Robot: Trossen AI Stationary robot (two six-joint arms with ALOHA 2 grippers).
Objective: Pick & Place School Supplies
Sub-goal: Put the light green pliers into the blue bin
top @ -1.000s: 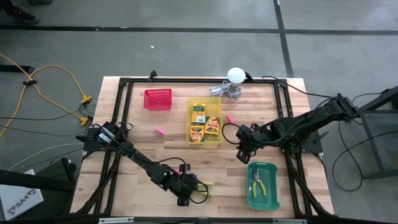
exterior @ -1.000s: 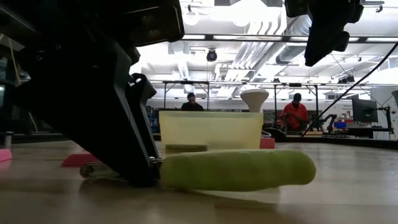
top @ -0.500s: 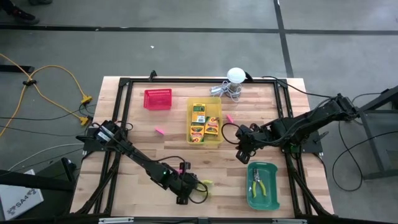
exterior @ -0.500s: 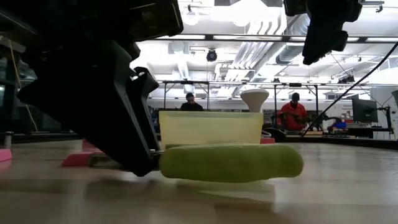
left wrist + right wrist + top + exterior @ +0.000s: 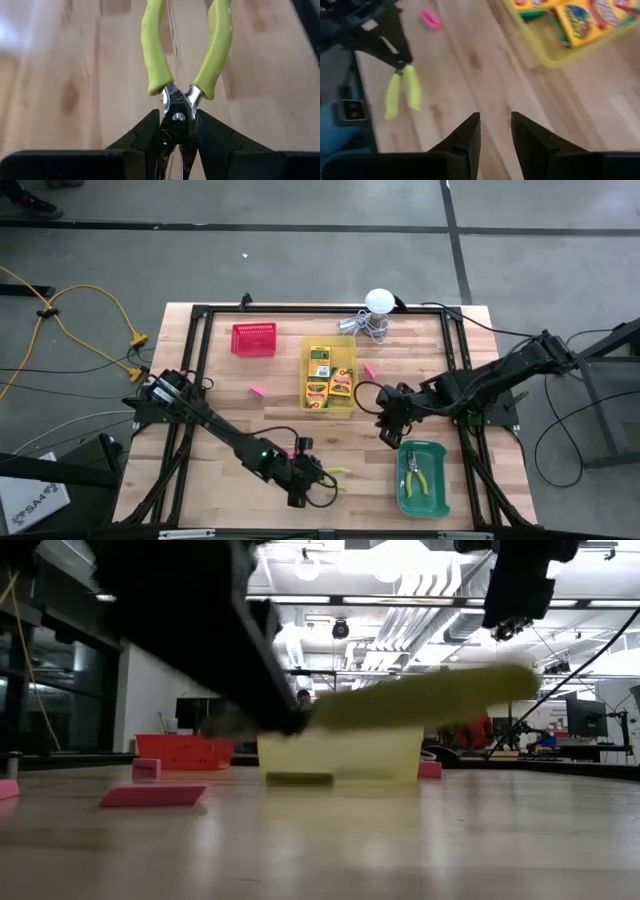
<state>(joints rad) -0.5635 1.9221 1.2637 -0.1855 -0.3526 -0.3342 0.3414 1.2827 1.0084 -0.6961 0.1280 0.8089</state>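
Clamping the metal head of a pair of pliers (image 5: 176, 120), the left gripper (image 5: 305, 477) hangs near the front edge of the table (image 5: 230, 400), left of centre, with the tool lifted clear of the wood. In the left wrist view its two dark fingers (image 5: 142, 137) press on either side of the pivot, and the two yellow-green handles spread outward beyond them. The low view shows the handles tilted upward above the tabletop.

Behind that gripper lie pink erasers: one (image 5: 297, 448) just beyond it, another (image 5: 257, 390) farther back and to the left, and a third (image 5: 369, 370) right of the yellow bin (image 5: 350, 380). That bin sits at the middle of the table and holds the crayon boxes (image 5: 319, 364). A red bin (image 5: 254, 339) stands at the far left, and a white ball with metal clutter (image 5: 377, 305) at the far edge.

The right gripper (image 5: 385, 420) hovers right of the yellow bin, above bare wood, its fingers a narrow gap apart and holding nothing. Just in front of it, at the near right, the green bin (image 5: 425, 450) contains a second pair of pliers (image 5: 414, 477) with yellow-green handles.
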